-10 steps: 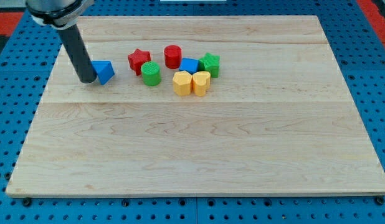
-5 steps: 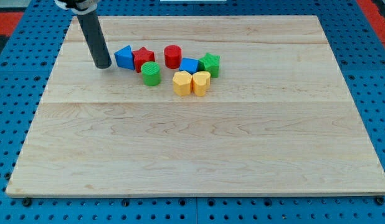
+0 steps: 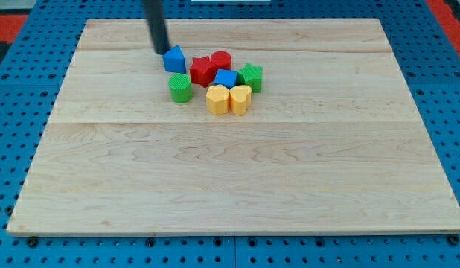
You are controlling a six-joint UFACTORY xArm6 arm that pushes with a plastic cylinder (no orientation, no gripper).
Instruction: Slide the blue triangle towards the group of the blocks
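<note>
The blue triangle (image 3: 174, 59) lies on the wooden board (image 3: 237, 179), just left of the red star (image 3: 202, 71) and touching or nearly touching it. My tip (image 3: 161, 50) is at the triangle's upper left, close against it. The group sits right of it: a red cylinder (image 3: 220, 61), a blue cube (image 3: 225, 79), a green star (image 3: 251, 77), a green cylinder (image 3: 179, 88), a yellow hexagon (image 3: 216, 99) and a yellow heart-like block (image 3: 240, 98).
The board lies on a blue pegboard (image 3: 21, 89) that surrounds it on all sides. The rod (image 3: 155, 26) rises out of the view's top.
My tip moved right and up, pushing the blue triangle rightward. The red star was shoved right against the red cylinder. The triangle now sits at the group's upper left.
</note>
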